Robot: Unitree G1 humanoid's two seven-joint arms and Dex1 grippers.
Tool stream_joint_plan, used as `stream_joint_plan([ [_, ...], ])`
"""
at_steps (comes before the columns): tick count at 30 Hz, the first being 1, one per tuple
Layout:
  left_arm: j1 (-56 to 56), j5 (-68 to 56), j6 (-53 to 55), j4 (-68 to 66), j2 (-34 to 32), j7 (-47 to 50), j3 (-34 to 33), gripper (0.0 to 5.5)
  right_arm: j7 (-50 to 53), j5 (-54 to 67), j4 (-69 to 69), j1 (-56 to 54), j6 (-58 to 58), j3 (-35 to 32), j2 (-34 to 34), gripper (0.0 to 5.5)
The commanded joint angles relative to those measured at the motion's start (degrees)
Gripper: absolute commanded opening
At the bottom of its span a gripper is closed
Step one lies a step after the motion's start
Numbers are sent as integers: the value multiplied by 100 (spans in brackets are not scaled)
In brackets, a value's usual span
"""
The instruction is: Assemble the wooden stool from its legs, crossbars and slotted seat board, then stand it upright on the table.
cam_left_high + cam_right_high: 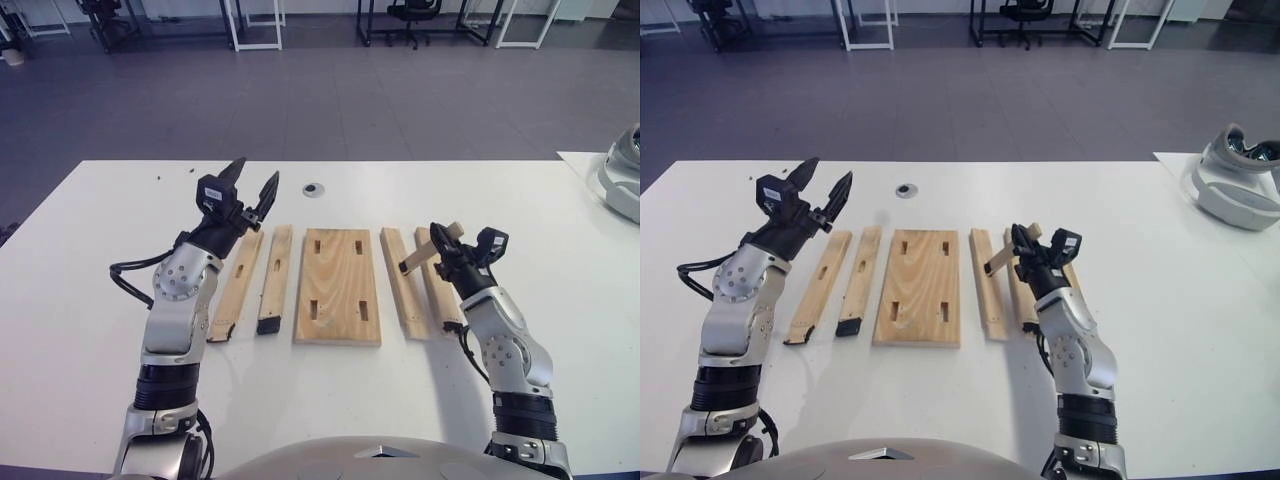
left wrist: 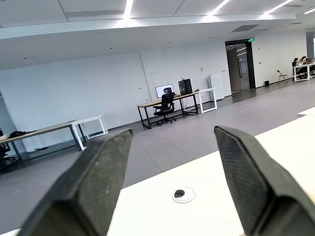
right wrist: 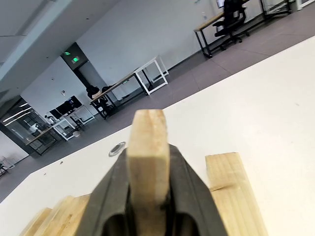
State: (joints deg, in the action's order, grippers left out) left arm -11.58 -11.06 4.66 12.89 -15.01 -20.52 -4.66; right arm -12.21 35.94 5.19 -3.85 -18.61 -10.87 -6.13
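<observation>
My left claw [image 1: 250,190] hangs spread, left of the seat board [image 1: 338,285]. Right of it, my right claw [image 1: 444,242] pinches a crossbar [image 1: 418,257]

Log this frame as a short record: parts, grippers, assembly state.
seat board: flat at the centre of the table, four slots empty
left legs: two, flat, left of the board
right legs: two, flat, right of the board
left gripper: open, empty, above the left legs
right gripper: shut on crossbar, held above the right legs
assembly: nothing joined yet
</observation>
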Motion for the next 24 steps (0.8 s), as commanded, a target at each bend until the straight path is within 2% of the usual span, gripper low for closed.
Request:
stream_joint_plan([
  [1,77,-37,80,2,35,67,-7,306,27,-345,-151,57,56,66,-54,41],
  [3,101,-35,72,10,48,84,-3,306,4,-518,-162,91,96,133,-115,41],
  [9,154,50,51,50,-44,62,43,306,-270,-1860,-650,449,533,1010,-591,41],
  [14,213,146,35,100,-104,33,104,306,-467,-2446,-1274,679,848,1337,-854,41],
  [18,239,190,32,130,-121,46,167,306,-647,-2331,-1366,578,1282,1222,-880,41],
  [21,219,210,-1,112,-111,76,170,306,-805,-1921,-699,267,1116,1087,-853,41],
  [22,197,219,-17,90,-104,84,171,306,-816,-1829,-552,150,974,1069,-824,81],
  [24,148,241,-54,36,-84,87,171,306,-778,-1703,-403,-18,693,993,-793,121],
])
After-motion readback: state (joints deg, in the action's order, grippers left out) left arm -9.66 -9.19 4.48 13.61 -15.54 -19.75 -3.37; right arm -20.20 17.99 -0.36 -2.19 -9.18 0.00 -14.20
